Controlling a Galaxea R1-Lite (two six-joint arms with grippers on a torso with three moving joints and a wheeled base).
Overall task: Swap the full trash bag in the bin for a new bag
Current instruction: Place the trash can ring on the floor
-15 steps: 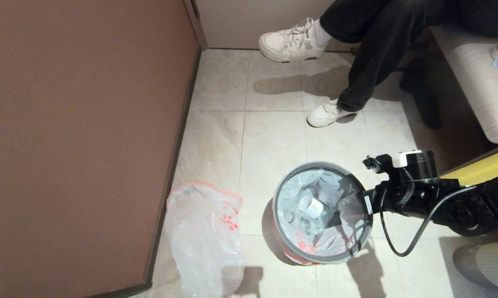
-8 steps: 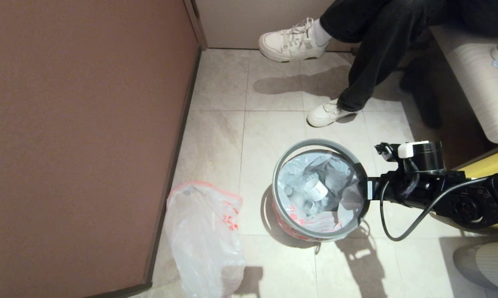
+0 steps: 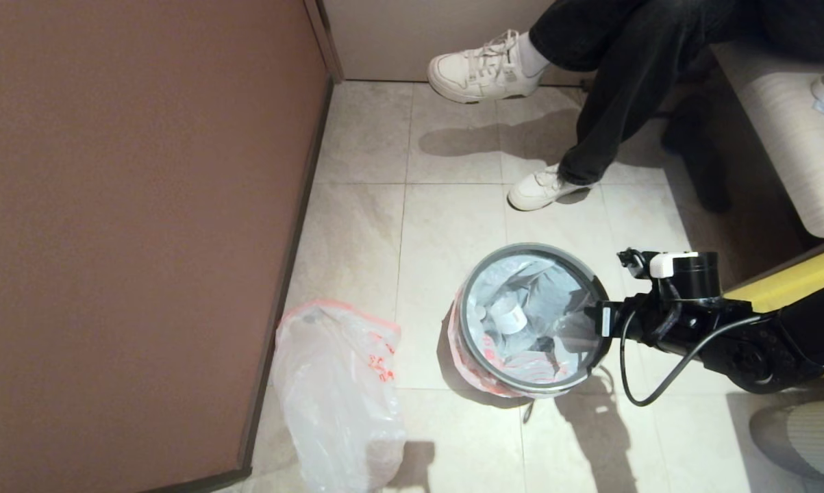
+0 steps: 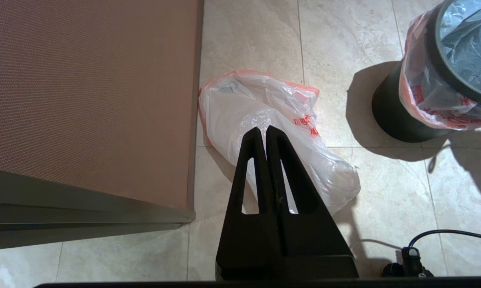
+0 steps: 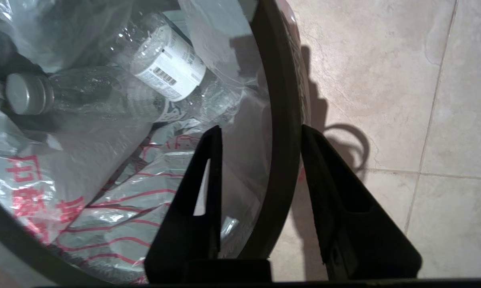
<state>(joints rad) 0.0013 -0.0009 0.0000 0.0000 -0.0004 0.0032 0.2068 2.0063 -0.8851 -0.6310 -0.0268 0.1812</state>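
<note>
The bin (image 3: 464,322), a small dark tub with a grey hoop rim, stands on the tiled floor. The full trash bag (image 3: 521,322) lines it, with bottles (image 5: 164,68) inside and its red-printed edge folded over the outside (image 4: 420,92). My right gripper (image 3: 598,320) is at the bin's right side. It is open (image 5: 260,130), one finger inside and one outside the rim (image 5: 282,100). The new bag (image 3: 340,397) lies crumpled on the floor by the brown wall. My left gripper (image 4: 263,132) is shut and empty, hovering over the new bag (image 4: 240,104).
A seated person's legs and white sneakers (image 3: 538,188) are just beyond the bin. The brown wall (image 3: 138,226) bounds the left side, a bench (image 3: 795,137) the right. A black cable (image 3: 648,390) loops under my right wrist.
The bin's rim has shifted away from me together with my right gripper. The right jaws, earlier closed on the rim, now stand apart around it. The new bag has not moved.
</note>
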